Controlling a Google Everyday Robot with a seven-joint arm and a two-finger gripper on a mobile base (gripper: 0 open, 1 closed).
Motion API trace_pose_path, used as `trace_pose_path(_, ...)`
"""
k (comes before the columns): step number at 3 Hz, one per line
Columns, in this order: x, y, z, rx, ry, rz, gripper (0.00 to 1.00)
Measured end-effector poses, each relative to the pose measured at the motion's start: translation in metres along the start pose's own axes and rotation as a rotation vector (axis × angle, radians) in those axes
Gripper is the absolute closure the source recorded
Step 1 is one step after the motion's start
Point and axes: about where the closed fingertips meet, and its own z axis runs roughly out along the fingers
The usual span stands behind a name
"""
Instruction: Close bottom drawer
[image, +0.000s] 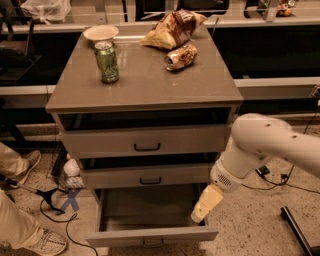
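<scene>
The bottom drawer (150, 235) is the lowest of three grey-beige drawers. It stands pulled far out, its empty inside showing, and its narrow front panel with a small dark handle (153, 243) sits at the lower edge of the view. My gripper (205, 205) hangs from the white arm (260, 145) at the drawer's right side, above its right front corner. The mid-height drawer (145, 176) and the tall-fronted top drawer (145, 141) sit slightly out above it.
On the cabinet top (145, 80) stand a green can (107, 61), a white bowl (100, 33), a chip bag (172, 29) and a lying can (181, 56). A person's leg and shoe (30, 235) and cables (55, 200) are on the left floor.
</scene>
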Motion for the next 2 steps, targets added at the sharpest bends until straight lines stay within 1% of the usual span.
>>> trace_pose_path(1,0.021,-0.011,0.074,-0.105,0.013,0.088,0.0)
trace_pose_path(2,0.046,-0.012,0.164,-0.221,-0.021,0.209,0.0)
